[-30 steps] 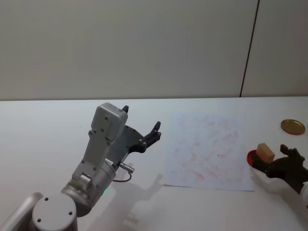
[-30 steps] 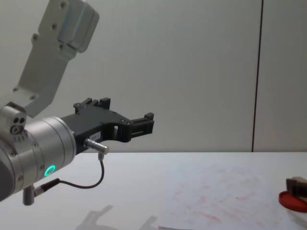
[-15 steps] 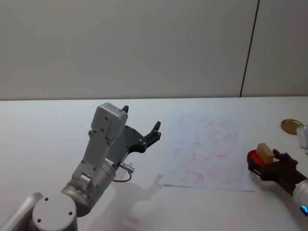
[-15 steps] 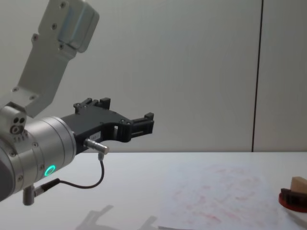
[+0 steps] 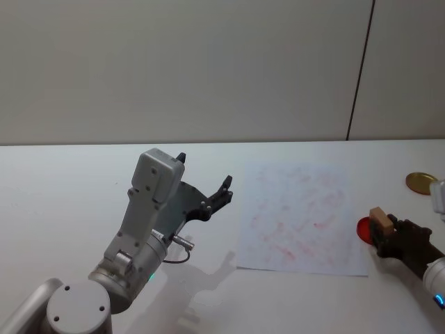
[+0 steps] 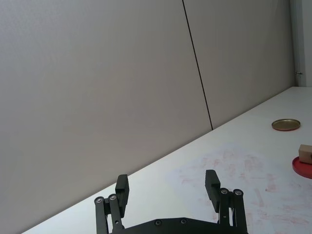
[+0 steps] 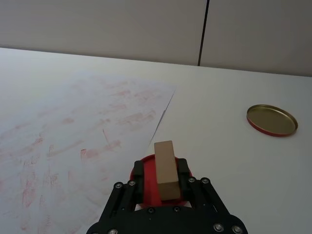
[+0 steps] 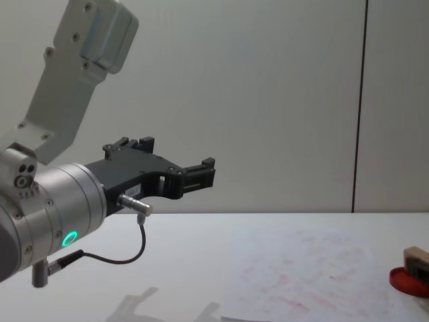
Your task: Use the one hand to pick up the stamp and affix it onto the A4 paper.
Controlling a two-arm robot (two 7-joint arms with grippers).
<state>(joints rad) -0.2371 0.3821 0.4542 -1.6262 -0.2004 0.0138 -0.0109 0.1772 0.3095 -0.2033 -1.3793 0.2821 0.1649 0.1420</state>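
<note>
The stamp (image 5: 378,218), a small tan wooden block, stands upright between the black fingers of my right gripper (image 5: 383,232) at the table's right edge, and the gripper is partly closed around it. In the right wrist view the stamp (image 7: 164,156) sits in the right gripper (image 7: 165,176), directly over the round red ink pad (image 7: 146,187). Whether it touches the pad I cannot tell. The A4 paper (image 5: 299,219), white with faint red marks, lies just left of the pad. My left gripper (image 5: 208,197) hangs open in the air left of the paper, parked.
A gold round lid (image 5: 422,182) lies on the table behind the ink pad (image 5: 363,227), near the right edge. The left arm's silver body (image 5: 149,209) rises over the table's left half. A pale wall closes off the back.
The right gripper's fingers have closed in on the stamp, and the gripper has shifted slightly, uncovering more of the red ink pad. The left arm has not moved.
</note>
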